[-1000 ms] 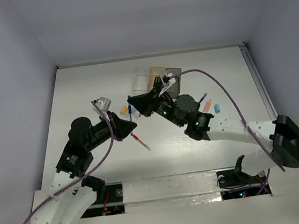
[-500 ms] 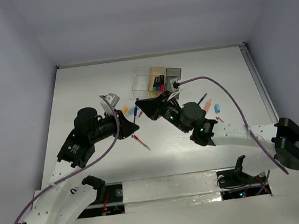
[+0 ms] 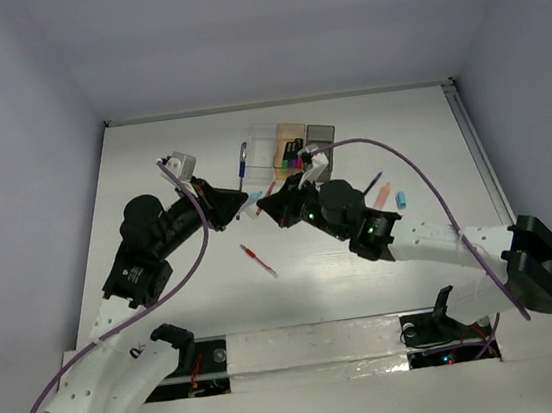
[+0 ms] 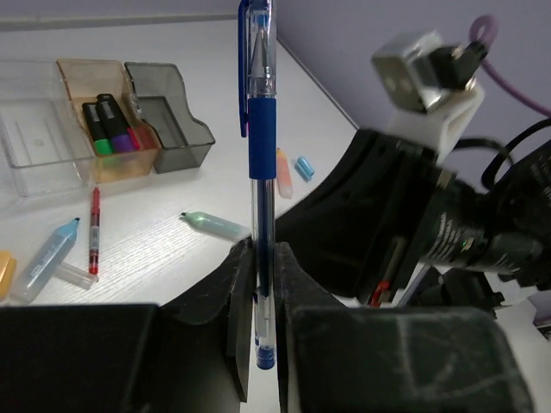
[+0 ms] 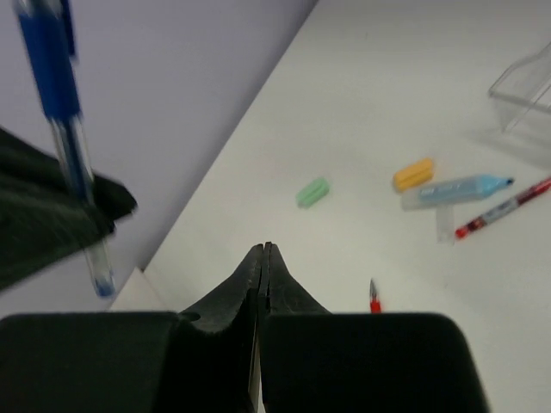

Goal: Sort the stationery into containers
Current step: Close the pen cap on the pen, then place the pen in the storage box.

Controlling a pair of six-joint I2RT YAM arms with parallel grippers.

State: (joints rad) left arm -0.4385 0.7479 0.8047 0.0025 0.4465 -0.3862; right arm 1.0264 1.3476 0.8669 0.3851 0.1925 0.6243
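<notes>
1. The left arm rises from the near-left base with its elbow bent; the wrist points right, toward the table's middle.
2. The left gripper (image 4: 262, 262) pinches a blue pen (image 4: 261, 129) near its lower end. The pen sticks out past the fingertips, held in the air.
3. The right arm stretches leftward across the table from the near-right base.
4. The right gripper (image 5: 261, 251) has its jaws pressed together with nothing between them. Its tip is near the left gripper's, apart.
5. The containers stand in a row at far centre: clear box (image 3: 260, 143), tan box (image 3: 292, 129) holding markers (image 4: 112, 125), grey box (image 3: 319, 133).
6. Loose on the table: red pen (image 3: 258, 260), light-blue marker (image 5: 456, 191), orange piece (image 5: 413, 173), green cap (image 5: 312, 192).
</notes>
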